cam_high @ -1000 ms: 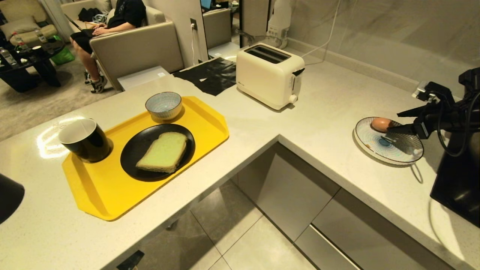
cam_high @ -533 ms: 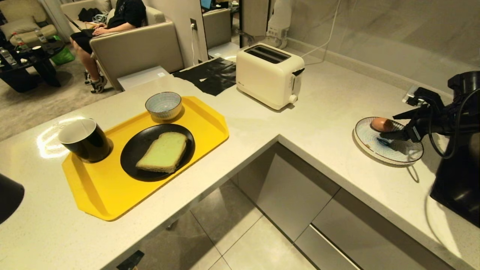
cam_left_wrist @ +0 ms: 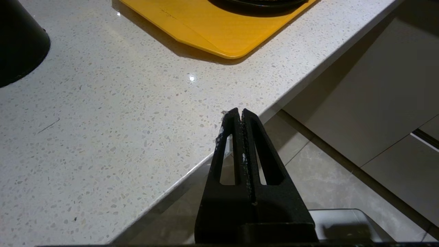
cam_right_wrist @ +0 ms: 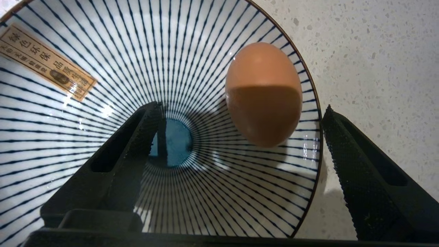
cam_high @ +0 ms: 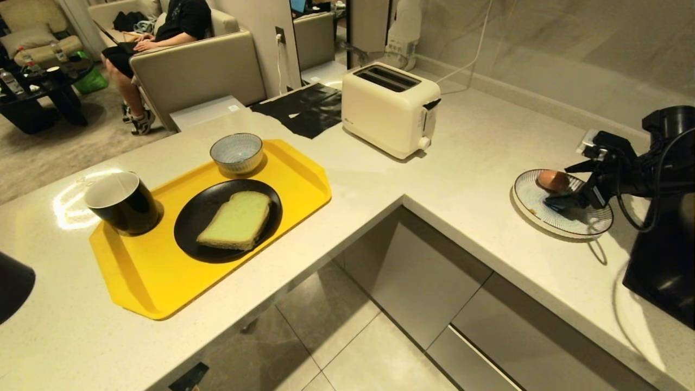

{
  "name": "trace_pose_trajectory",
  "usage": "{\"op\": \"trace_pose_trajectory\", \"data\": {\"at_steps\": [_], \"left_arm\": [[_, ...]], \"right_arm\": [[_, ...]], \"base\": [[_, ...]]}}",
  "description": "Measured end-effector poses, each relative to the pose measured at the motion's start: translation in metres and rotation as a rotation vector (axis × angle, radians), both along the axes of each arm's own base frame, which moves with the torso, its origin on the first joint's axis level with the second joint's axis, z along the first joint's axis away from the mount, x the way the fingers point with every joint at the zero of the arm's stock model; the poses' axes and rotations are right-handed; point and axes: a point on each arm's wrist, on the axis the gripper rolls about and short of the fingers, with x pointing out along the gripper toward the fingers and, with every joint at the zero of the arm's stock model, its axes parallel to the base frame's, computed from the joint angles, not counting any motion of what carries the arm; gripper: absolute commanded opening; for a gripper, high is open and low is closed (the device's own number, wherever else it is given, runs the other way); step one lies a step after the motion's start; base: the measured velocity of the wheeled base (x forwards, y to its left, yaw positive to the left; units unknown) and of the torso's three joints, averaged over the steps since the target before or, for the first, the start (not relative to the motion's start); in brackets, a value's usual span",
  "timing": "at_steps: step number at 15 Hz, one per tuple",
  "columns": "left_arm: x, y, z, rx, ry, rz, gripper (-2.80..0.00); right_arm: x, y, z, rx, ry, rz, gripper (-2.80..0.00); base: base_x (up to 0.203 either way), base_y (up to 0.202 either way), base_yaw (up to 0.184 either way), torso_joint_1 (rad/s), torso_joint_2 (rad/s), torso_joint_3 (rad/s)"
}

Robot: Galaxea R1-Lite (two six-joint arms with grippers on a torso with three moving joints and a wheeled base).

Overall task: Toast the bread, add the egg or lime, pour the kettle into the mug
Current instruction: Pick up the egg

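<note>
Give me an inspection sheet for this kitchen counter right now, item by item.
Surface: speckled counter, L-shaped.
Job's things: bread on black plate; mug on yellow tray; egg on striped plate; kettle at left edge.
Clutter: striped bowl, toaster.
Grippers: right gripper open around egg; left gripper shut, idle.
Cables: white cord behind toaster.
Surroundings: seated person.
</note>
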Motion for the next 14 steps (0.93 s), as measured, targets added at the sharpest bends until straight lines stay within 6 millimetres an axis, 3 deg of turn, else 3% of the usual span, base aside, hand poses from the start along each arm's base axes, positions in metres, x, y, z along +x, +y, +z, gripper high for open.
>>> {"op": "trace_pose_trajectory", "data": {"at_steps": [14], "left_arm": [[0.0000, 0.0000, 0.0001, 0.000, 0.000, 0.001, -2.80]], "right_arm": [[0.0058, 0.0055, -0.0052, 0.038, 0.019, -0.004, 0.00]], "base": [[0.000, 0.000, 0.000, 0.000, 0.00, 0.000]]}}
